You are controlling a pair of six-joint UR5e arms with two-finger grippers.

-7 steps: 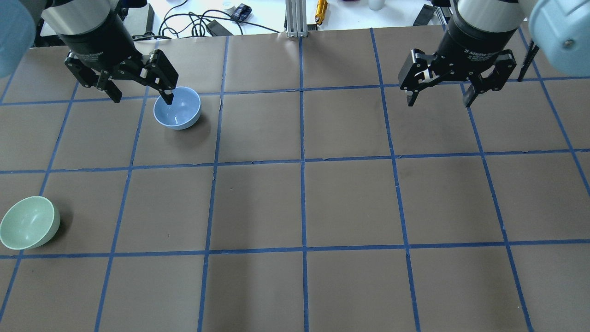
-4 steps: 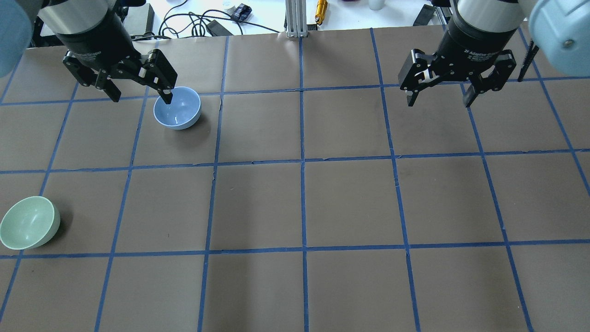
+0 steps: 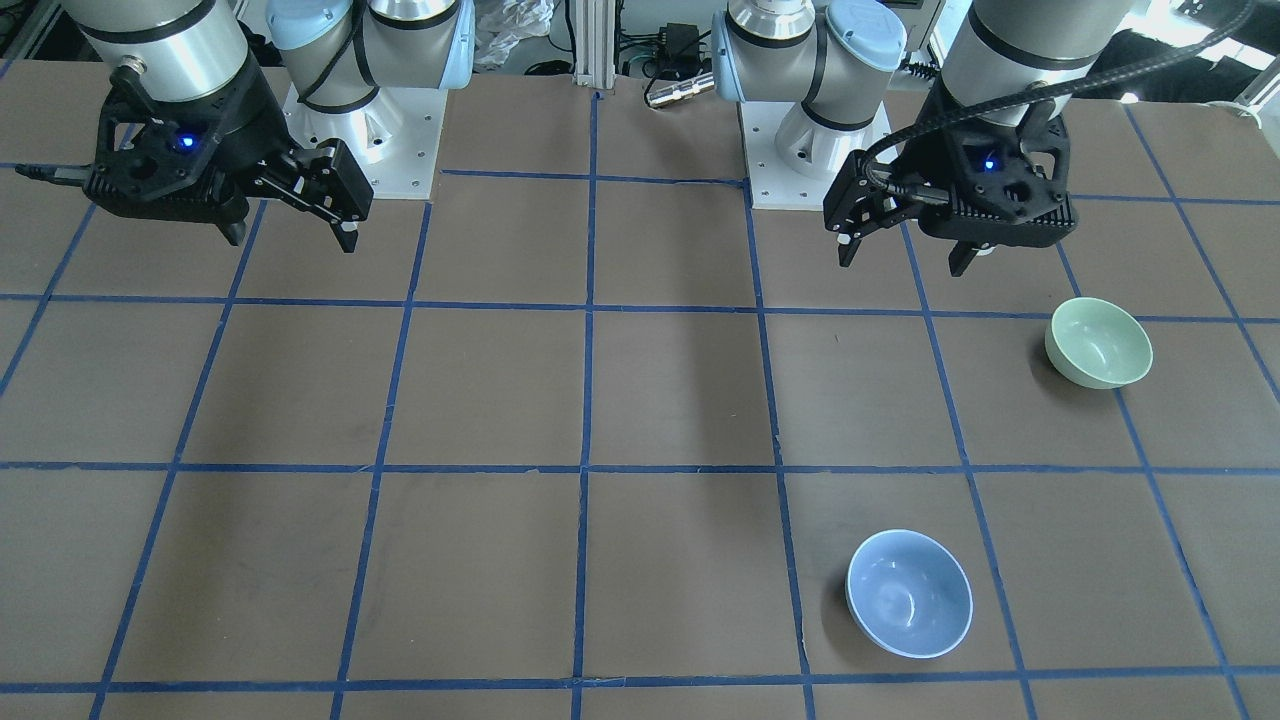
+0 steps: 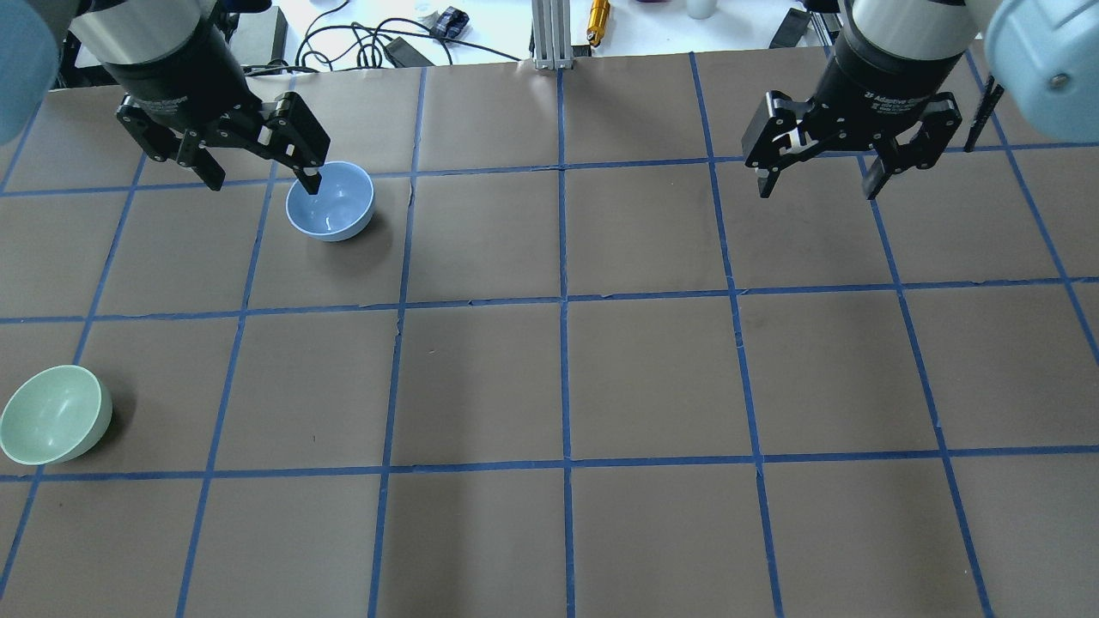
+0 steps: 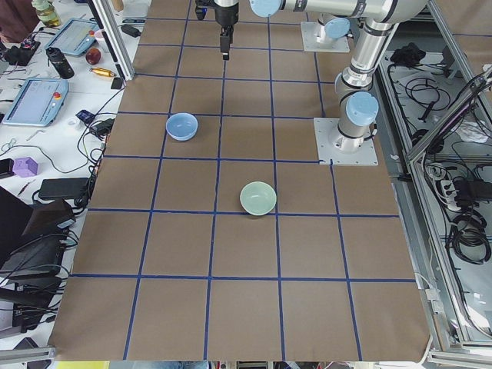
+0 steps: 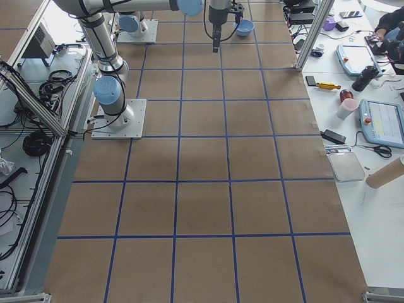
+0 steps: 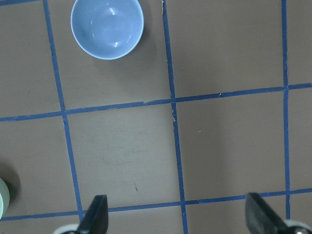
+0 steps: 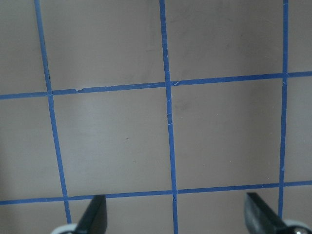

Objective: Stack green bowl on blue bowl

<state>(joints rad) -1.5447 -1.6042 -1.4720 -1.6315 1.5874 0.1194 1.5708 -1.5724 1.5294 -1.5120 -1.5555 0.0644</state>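
Brown-paper table (image 4: 652, 369), blue tape grid. Green bowl (image 4: 53, 426) sits near the robot's left edge, blue bowl (image 4: 330, 202) farther out, well apart. Left gripper (image 4: 263, 183) and right gripper (image 4: 817, 190) are both spread, holding nothing. Cluttered bench (image 5: 71, 91) alongside.

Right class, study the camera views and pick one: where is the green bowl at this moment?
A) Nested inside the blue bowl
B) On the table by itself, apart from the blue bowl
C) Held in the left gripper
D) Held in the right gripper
B: the green bowl sits alone on the table, apart from the blue bowl, while the left gripper and the right gripper are both open and empty.
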